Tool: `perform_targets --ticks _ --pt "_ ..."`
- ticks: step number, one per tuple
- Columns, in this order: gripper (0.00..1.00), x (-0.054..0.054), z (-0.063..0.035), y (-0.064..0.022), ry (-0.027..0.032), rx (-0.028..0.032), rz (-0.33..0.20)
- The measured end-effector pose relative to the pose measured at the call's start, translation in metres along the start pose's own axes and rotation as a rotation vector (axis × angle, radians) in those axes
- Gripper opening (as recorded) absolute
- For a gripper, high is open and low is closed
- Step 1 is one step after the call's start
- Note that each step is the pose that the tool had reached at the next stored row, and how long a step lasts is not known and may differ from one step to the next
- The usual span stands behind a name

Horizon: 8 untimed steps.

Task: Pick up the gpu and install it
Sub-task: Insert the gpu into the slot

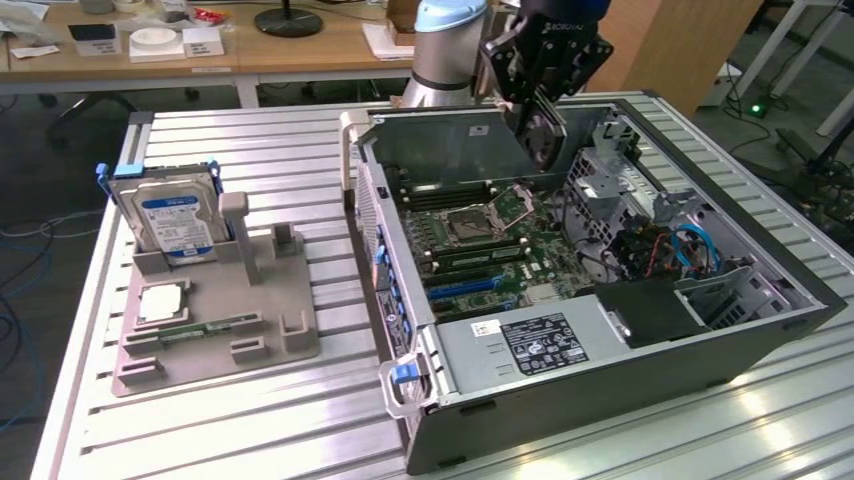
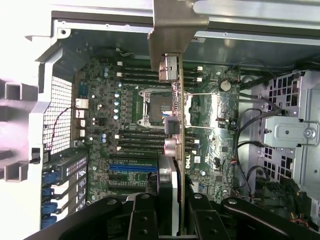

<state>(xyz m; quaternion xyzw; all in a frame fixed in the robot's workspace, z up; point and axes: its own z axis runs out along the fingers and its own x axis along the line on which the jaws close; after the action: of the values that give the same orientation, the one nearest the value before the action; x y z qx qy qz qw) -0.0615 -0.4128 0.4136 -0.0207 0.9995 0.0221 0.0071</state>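
Black pincer [image 1: 539, 100] clamped shut on gpu [image 1: 545, 135], over open case.
Exterior view, upper middle of frame: card held on edge above the motherboard [image 1: 487, 240], at the far wall of the computer case [image 1: 747, 340]. Wrist view: silver bracket [image 2: 172, 25] at the card's far end, card crossing the processor socket [image 2: 160, 107]. Hard drive [image 1: 171, 215] stands at left on the surface [image 1: 240, 440].

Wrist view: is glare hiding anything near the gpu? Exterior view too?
Wrist view: gpu and motherboard evenly lit, no glare; outside the case it is washed out white. Exterior view: bright reflections streak the table, case interior readable.
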Motion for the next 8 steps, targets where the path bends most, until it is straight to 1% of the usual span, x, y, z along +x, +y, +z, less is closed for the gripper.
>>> perform_targets --ticks 8 --pt "0.28 0.0000 0.0000 -0.0004 0.0027 -0.0009 -0.062"
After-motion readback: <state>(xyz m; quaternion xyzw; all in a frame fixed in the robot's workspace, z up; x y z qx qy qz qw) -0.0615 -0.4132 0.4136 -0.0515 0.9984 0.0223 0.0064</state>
